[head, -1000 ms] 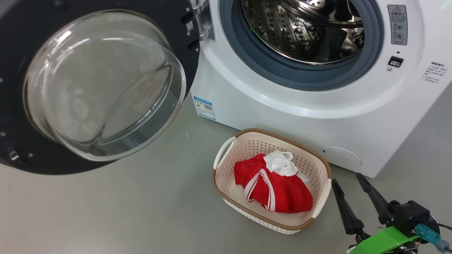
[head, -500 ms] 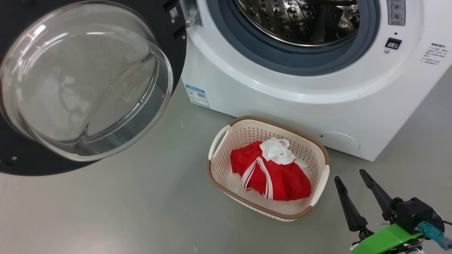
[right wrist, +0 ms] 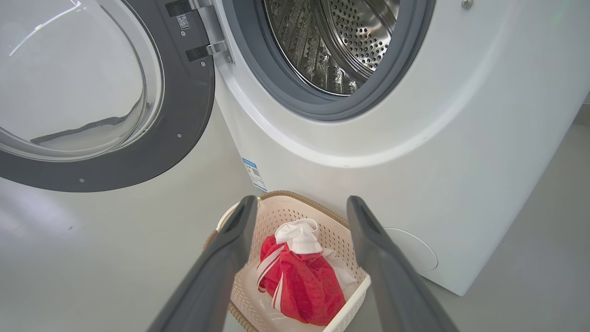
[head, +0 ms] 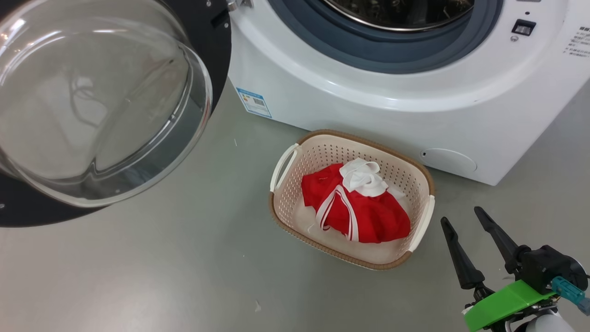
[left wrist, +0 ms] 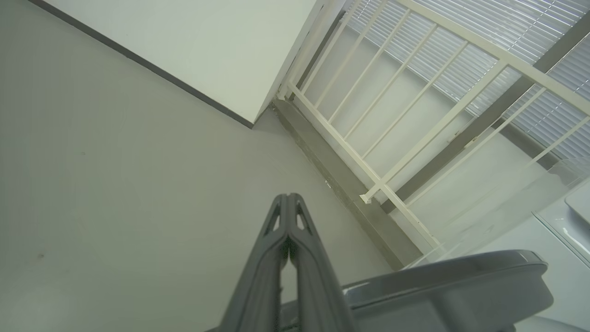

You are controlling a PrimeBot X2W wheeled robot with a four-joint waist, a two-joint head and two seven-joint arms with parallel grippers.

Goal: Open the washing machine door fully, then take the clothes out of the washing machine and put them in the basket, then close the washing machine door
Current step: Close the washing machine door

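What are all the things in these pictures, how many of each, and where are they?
washing machine: one, white with a grey ring and a steel drum, at the back.
washing machine door: one, black frame with a clear glass bowl, swung open on the left.
sticker: one, blue, low on the machine's front.
basket: one, cream with a brown rim, on the floor before the machine.
clothes: one heap, red with white trim and a white piece on top, inside the basket.
floor: grey, underneath everything.
railing: one, cream, by a wall.
left claw: one, dark, shut, empty.
right claw: one, dark, open, empty, right of the basket.
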